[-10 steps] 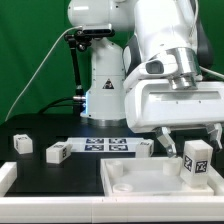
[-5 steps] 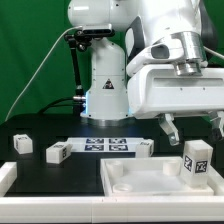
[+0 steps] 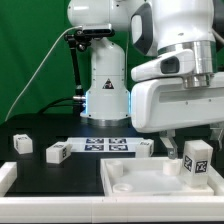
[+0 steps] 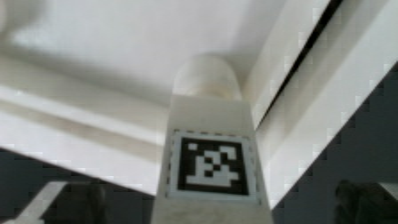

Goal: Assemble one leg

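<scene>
The leg [image 3: 196, 161] is a small white block with a black-and-white tag. It stands upright on the large white tabletop piece [image 3: 135, 178] at the exterior view's right. My gripper [image 3: 195, 138] hangs just above it, open and empty. One dark finger [image 3: 171, 143] shows to the leg's left, clear of it. In the wrist view the leg [image 4: 210, 150] rises between my two dark fingertips [image 4: 71, 205], with a gap on each side. My gripper [image 4: 214, 215] touches nothing there.
Three more small white blocks lie on the black table [image 3: 22, 143], [image 3: 58, 152], [image 3: 146, 148]. The marker board [image 3: 108, 146] lies between them. A white rim piece [image 3: 5, 176] sits at the exterior view's left edge. The robot base [image 3: 105, 85] stands behind.
My open gripper rose off the leg, then came down a little again with the wrist turned. The leg stayed standing on the tabletop piece.
</scene>
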